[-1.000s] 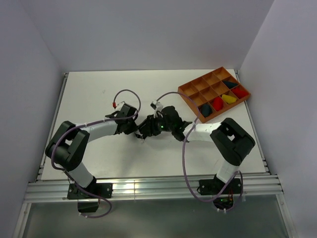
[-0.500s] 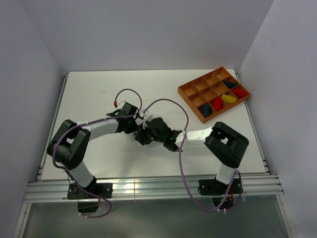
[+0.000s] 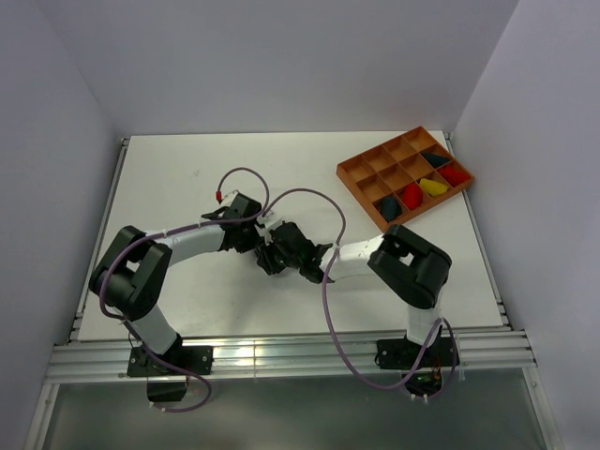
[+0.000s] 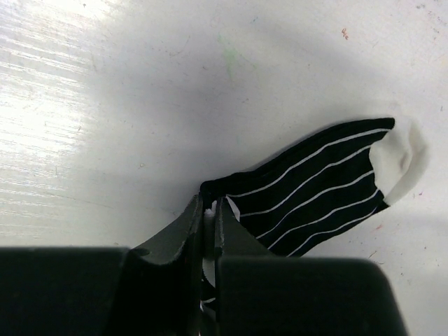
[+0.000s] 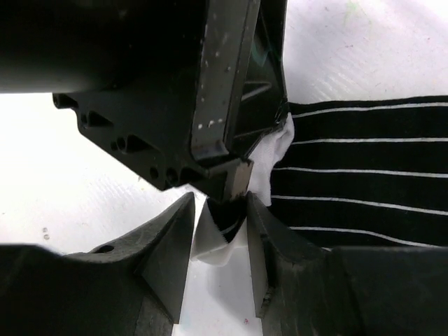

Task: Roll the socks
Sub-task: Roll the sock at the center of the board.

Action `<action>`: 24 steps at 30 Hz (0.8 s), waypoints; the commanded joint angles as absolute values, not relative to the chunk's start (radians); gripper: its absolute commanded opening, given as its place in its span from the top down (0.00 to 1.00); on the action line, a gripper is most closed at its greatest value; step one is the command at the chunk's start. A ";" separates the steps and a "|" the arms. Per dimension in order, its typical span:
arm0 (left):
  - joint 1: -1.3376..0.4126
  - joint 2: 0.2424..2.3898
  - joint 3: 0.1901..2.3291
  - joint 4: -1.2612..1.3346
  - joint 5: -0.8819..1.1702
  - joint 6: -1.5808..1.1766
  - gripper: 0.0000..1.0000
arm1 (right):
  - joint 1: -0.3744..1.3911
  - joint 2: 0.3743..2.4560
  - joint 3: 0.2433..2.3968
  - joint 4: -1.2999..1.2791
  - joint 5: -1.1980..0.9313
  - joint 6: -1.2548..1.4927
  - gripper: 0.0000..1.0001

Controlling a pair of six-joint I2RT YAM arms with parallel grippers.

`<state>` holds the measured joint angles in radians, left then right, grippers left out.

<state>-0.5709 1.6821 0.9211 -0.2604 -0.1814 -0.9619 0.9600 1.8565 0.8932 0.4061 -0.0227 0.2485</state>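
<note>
White scuffed tabletop (image 3: 187,169) under striped sock (image 4: 322,189), pale lavender walls (image 3: 281,56) around

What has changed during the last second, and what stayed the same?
The right gripper moved left, toward the left gripper; its fingers now flank a white fold of the black-and-white striped fabric sock. The left gripper stayed shut on that sock; the orange compartment tray did not move.

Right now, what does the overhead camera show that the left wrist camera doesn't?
Only overhead: the whole left arm and right arm, plus the orange compartment tray holding coloured rolled bundles. Only the left wrist: the black sock with thin white stripes and white toe, seen plainly, its other end pinched in the left gripper. Both: the white table.
</note>
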 commanded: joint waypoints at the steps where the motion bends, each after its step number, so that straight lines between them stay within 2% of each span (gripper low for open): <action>1: -0.583 1.715 0.930 -0.313 -0.158 -0.942 1.00 | 0.973 1.901 0.945 0.377 0.021 0.221 0.63; 3: -0.583 1.712 0.925 -0.304 -0.150 -0.943 1.00 | 0.973 1.902 0.950 0.367 0.014 0.225 0.78; 4: -0.583 1.706 0.914 -0.289 -0.150 -0.948 0.98 | 0.971 1.901 0.954 0.362 0.011 0.232 0.89; 6: -0.583 1.668 0.893 -0.262 -0.153 -0.951 0.94 | 0.959 1.905 0.962 0.333 0.006 0.244 1.00; 9: -0.583 1.602 0.839 -0.216 -0.170 -0.966 0.82 | 0.904 1.899 0.963 0.321 -0.188 0.316 1.00; 15: -0.581 1.487 0.773 -0.143 -0.202 -0.999 0.66 | 0.773 1.950 0.963 0.397 -0.579 0.498 1.00; 16: -0.580 1.473 0.749 -0.127 -0.209 -1.003 0.59 | 0.741 1.980 0.962 0.423 -0.628 0.529 1.00; 19: -0.575 1.416 0.698 -0.068 -0.206 -1.014 0.47 | 0.697 2.045 0.951 0.537 -0.773 0.646 1.00; 21: -0.571 1.378 0.663 -0.031 -0.204 -1.019 0.43 | 0.678 2.087 0.942 0.628 -0.851 0.743 1.00; 24: -0.571 1.342 0.632 -0.009 -0.193 -1.020 0.42 | 0.644 2.144 0.919 0.804 -0.931 0.909 1.00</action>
<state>-0.5728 1.3884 0.6594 -0.0883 -0.1856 -1.0084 0.6636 2.0846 0.9421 0.6277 -0.7841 0.7086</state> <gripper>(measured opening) 0.579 0.032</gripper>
